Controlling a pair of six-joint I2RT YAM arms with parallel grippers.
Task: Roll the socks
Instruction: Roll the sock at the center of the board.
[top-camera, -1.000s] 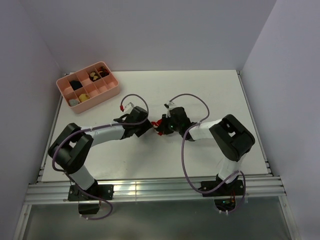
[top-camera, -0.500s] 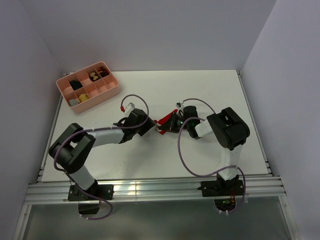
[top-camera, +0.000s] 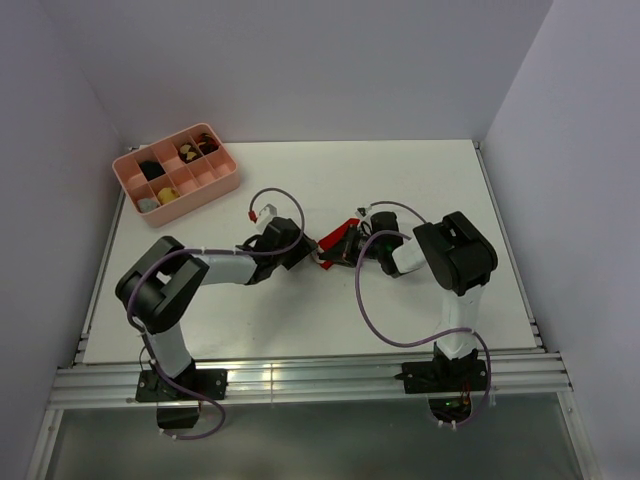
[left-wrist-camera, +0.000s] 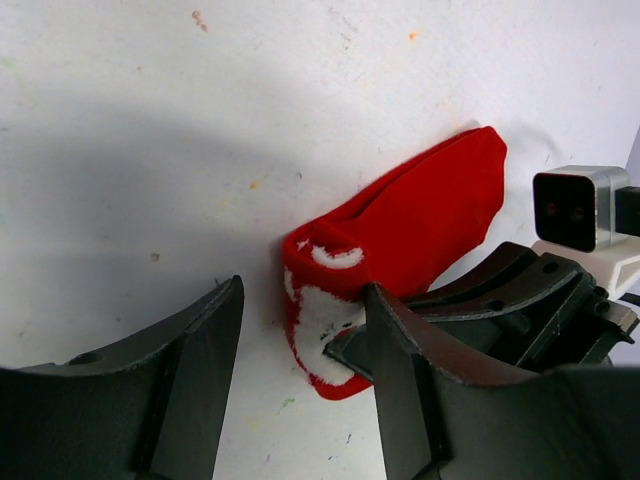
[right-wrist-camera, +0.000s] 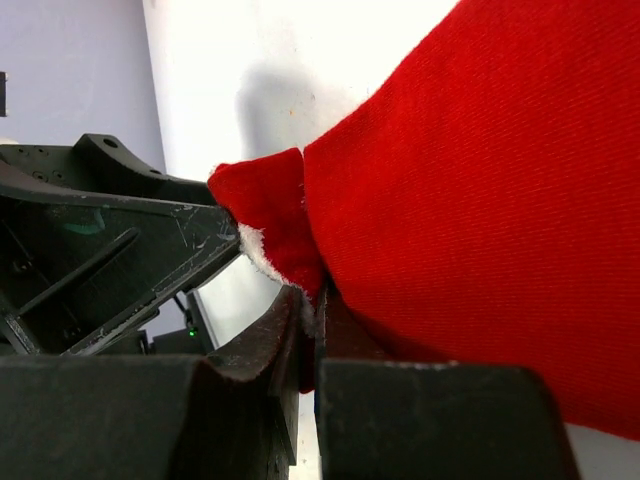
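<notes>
Top view: red socks (top-camera: 334, 243) lie mid-bench (top-camera: 420, 180), well apart from the pink tray (top-camera: 232, 184) at the far left. The left hand (top-camera: 303, 256) and right hand (top-camera: 343, 252) meet over the socks, very close together. Risk: the two hands knock each other on any sideways move.

Left wrist: the left hand (left-wrist-camera: 305, 300) is spread wide and holds nothing, its fingers either side of the white-marked end of the socks (left-wrist-camera: 420, 215). The right hand (left-wrist-camera: 500, 300) sits just beside that end. Risk: closing now could trap the other hand's finger along with the cloth.

Right wrist: the right hand (right-wrist-camera: 312, 345) is clamped tight on a thin edge of the socks (right-wrist-camera: 470, 190), one corner folded over. The pinch looks shallow; a pull could let the cloth slip free and the fold spring open.
</notes>
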